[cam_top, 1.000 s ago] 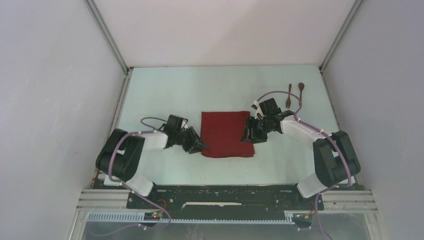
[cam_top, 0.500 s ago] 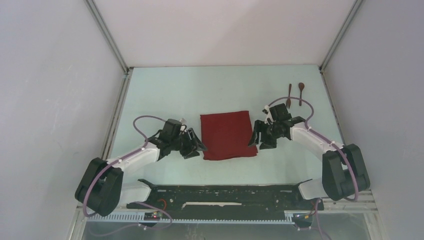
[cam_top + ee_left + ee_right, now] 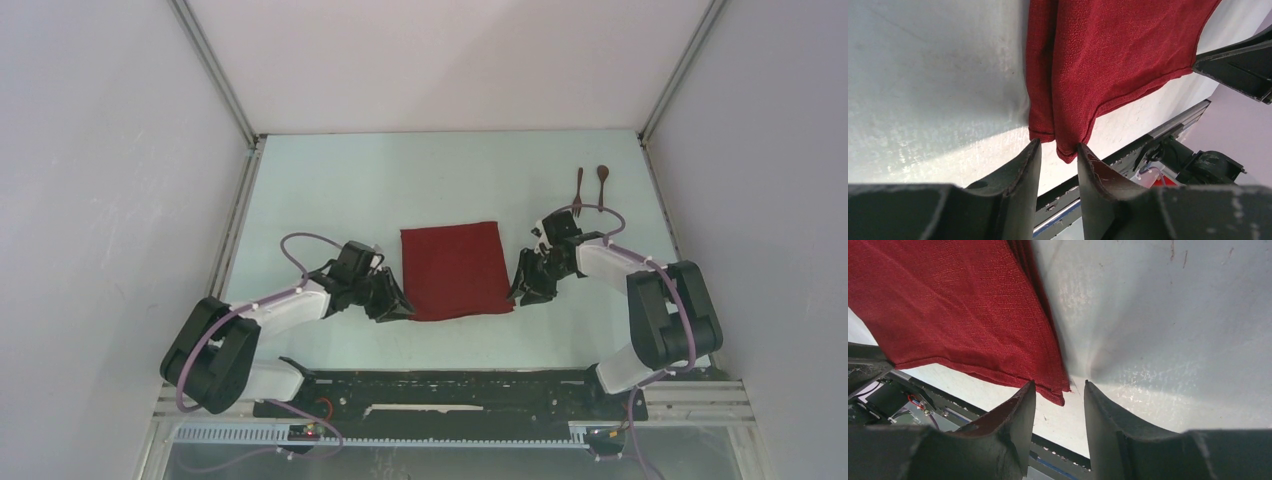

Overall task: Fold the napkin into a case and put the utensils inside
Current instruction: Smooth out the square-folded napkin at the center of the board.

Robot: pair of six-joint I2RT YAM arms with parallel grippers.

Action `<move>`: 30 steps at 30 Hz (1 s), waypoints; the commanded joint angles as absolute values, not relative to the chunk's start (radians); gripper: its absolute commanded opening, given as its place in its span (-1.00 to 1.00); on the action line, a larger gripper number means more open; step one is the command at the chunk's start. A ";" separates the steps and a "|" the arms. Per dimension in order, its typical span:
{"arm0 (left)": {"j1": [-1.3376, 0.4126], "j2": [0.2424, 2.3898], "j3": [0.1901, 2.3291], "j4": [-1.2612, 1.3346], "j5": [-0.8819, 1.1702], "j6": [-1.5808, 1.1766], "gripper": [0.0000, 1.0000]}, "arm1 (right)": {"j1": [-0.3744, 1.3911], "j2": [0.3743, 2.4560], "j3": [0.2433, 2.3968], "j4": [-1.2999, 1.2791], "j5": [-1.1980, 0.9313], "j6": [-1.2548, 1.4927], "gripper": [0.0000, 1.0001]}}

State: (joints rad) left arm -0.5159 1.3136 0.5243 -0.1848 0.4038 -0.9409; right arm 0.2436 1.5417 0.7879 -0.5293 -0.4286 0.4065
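Left gripper [image 3: 398,305] and right gripper [image 3: 520,292] have come down to the 2 near corners of the napkin [image 3: 455,268], both slightly open, gripping nothing.

Left pincer [image 3: 1058,149], right pincer [image 3: 1059,390] — both ajar

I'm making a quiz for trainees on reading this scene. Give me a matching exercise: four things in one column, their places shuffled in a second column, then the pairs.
Things
1. napkin
2. fork
3. left gripper
4. right gripper

Places
A. at the napkin's near right corner, jaws open
B. far right of the table, beside the spoon
C. middle of the table, folded flat
D. at the napkin's near left corner, jaws open

Pairs: 1-C, 2-B, 3-D, 4-A
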 commanded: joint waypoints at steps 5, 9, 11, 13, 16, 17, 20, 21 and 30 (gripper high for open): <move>-0.553 1.321 0.581 -0.177 0.413 -0.927 -0.24 | 0.245 1.559 0.790 -0.500 -0.433 0.382 -0.23; -0.557 1.298 0.578 -0.190 0.408 -0.930 -0.30 | 0.251 1.551 0.787 -0.497 -0.443 0.379 -0.35; -0.556 1.289 0.578 -0.193 0.406 -0.930 -0.32 | 0.255 1.545 0.787 -0.499 -0.443 0.382 -0.41; -0.557 1.297 0.582 -0.198 0.406 -0.926 -0.32 | 0.260 1.539 0.787 -0.500 -0.444 0.383 -0.45; -0.557 1.317 0.587 -0.194 0.415 -0.925 -0.36 | 0.269 1.529 0.787 -0.503 -0.451 0.385 -0.50; -0.556 1.319 0.589 -0.193 0.416 -0.923 -0.41 | 0.272 1.526 0.787 -0.505 -0.450 0.386 -0.52; -0.557 1.311 0.595 -0.210 0.399 -0.912 -0.60 | 0.283 1.511 0.787 -0.515 -0.444 0.390 -0.69; -0.556 1.309 0.602 -0.220 0.388 -0.903 -0.67 | 0.285 1.505 0.787 -0.516 -0.442 0.390 -0.76; -0.539 1.308 0.609 -0.230 0.362 -0.884 -1.00 | 0.287 1.492 0.785 -0.518 -0.436 0.396 -1.00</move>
